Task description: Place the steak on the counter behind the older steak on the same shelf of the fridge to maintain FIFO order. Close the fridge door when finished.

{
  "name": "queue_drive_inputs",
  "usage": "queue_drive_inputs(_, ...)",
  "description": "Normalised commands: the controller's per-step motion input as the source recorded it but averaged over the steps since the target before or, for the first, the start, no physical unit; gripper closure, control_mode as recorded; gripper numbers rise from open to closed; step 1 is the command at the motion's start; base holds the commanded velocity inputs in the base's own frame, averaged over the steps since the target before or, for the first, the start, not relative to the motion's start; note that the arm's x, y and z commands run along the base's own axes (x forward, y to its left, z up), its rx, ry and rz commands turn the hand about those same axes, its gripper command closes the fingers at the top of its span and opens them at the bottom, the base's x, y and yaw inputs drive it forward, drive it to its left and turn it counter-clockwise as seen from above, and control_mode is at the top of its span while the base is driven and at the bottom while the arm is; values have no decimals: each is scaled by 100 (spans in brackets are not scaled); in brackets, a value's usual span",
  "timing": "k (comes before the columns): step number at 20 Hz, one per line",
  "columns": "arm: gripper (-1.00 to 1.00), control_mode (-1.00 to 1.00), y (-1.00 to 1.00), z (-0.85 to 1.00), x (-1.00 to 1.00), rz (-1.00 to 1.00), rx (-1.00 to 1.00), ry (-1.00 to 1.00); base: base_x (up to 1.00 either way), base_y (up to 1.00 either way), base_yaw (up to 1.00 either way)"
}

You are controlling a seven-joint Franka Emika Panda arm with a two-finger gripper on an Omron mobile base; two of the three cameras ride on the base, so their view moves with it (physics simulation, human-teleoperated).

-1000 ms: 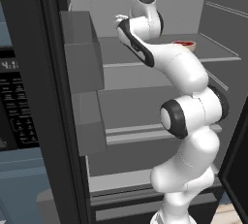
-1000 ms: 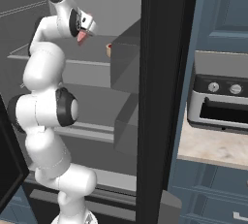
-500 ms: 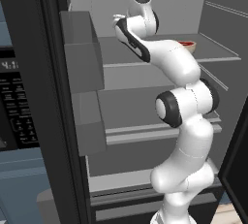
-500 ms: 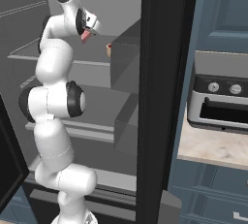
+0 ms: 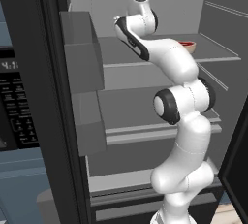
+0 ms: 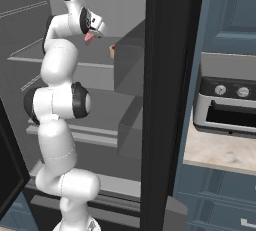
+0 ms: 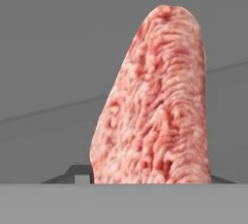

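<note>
While the tool [image 6: 91, 36] hangs over the top shelf [image 5: 145, 56], clamped on the steak [image 7: 155, 102], the carrying step is under way. Next, I'd judge, it must reach deeper, behind the older steak [image 5: 186, 46], then let go.

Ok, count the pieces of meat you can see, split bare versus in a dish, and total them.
Bare steak, held in the end effector: 1
Steak in a tan dish on the top shelf: 1
Total: 2
</note>
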Motion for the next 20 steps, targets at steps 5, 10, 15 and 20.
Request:
queue_drive_inputs(5,-100,-100,0,-42,-1,0,0,0,0,0,0)
queue_drive_inputs(10,-100,-100,3,-12,-12,0,0,-7,0,0,0)
queue_drive_inputs(15,-100,-100,21,2,-50,0,0,-11,0,0,0)
queue_drive_inputs(20,-100,-100,20,0,-93,0,0,-5,0,0,0)
